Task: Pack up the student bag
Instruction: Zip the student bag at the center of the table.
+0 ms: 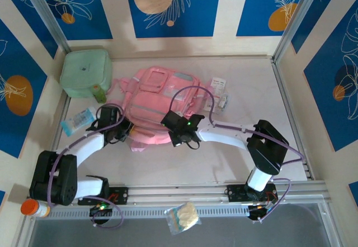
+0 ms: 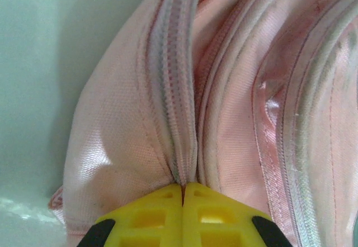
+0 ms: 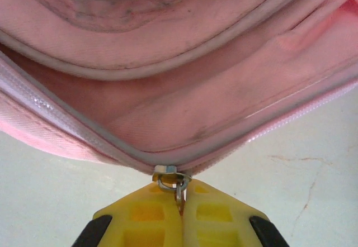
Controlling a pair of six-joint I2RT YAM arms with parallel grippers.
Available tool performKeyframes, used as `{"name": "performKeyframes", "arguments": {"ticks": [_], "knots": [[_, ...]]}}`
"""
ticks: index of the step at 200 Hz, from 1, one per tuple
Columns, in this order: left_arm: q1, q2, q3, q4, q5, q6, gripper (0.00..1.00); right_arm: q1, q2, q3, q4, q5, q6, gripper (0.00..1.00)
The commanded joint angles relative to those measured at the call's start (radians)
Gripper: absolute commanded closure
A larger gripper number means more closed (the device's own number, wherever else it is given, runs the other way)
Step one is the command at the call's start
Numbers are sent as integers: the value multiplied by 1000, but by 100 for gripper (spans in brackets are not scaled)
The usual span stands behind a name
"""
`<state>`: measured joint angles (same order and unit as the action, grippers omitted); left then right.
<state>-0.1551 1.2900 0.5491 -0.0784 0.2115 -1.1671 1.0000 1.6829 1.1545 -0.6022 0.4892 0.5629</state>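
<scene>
The pink student bag (image 1: 156, 99) lies flat in the middle of the table. My left gripper (image 1: 124, 128) is at its near left edge, yellow jaws shut on a fold of pink fabric beside the zip seam (image 2: 178, 118). My right gripper (image 1: 180, 136) is at the bag's near edge, shut on the metal zip pull (image 3: 178, 184). Above the pull the zip stands parted, and the bag's pink lining (image 3: 184, 107) shows inside the opening.
A mint-green square case (image 1: 85, 72) sits at the back left with a green bottle (image 1: 99, 94) beside it. A blue packet (image 1: 79, 120) lies left of the bag and white packets (image 1: 220, 90) right of it. An orange-capped bottle (image 1: 32, 208) and a snack bag (image 1: 182, 218) lie by the front rail.
</scene>
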Motion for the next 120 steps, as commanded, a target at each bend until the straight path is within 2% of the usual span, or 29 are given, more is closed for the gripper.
{"name": "performKeyframes", "arguments": {"ticks": [1,11,19,30,39,49,66,81,101,120], "knots": [[72,26,51,-80,-50,127,100,22,-9,36,-53,-28,-47,100],[71,16,65,-75,-22,151,100,44,0,63,-47,-32,-44,100],[71,3,75,-94,-11,160,90,50,7,80,-47,-43,-35,100],[70,-28,88,-137,-20,177,85,49,21,103,-50,-63,-13,100],[69,-71,101,-196,-49,189,75,48,29,113,-57,-63,-2,100],[62,-126,103,-229,-66,192,69,48,29,113,-58,-58,3,100],[17,-215,101,-287,-83,166,58,47,23,97,-48,-56,0,100],[-47,-288,77,-313,-94,89,53,41,17,76,-38,-61,4,100],[-202,-368,27,-304,-168,-53,49,42,15,56,-24,-69,11,100],[-341,-383,-1,-270,-219,-194,44,40,15,45,-13,-71,17,100]]}}
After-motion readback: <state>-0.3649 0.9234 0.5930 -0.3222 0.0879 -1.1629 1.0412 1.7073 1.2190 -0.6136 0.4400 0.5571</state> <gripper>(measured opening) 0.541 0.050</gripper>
